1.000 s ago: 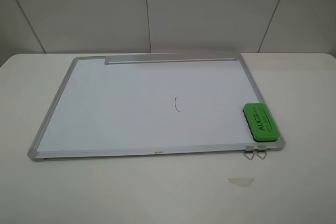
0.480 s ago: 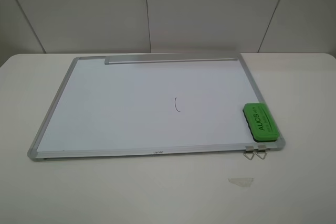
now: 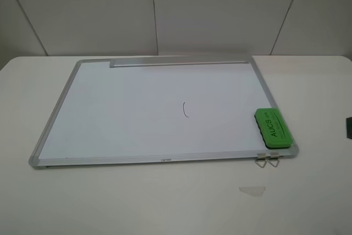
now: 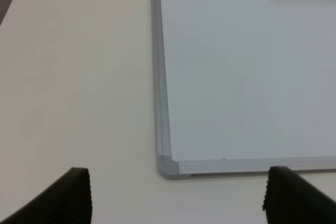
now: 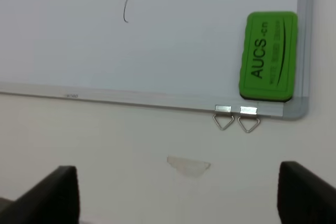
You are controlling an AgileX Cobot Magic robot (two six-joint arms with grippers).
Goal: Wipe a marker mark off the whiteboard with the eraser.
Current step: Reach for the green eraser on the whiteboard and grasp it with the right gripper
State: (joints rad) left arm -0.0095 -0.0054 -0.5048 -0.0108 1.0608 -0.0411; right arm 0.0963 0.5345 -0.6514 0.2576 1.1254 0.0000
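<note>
While left gripper (image 4: 178, 195) and right gripper (image 5: 178, 190) stand spread wide, eraser (image 3: 272, 127) on whiteboard (image 3: 110, 114) corner, marker mark (image 3: 185, 109) mid-board

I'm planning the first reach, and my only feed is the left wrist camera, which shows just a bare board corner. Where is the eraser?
Observer: The eraser lies flat on the whiteboard, in its near right corner. It sits just behind the two metal clips.
Operator: And the mark I have to wipe?
Observer: The marker mark is a short curved stroke near the board's middle. It is left of the eraser and well apart from it.
</note>
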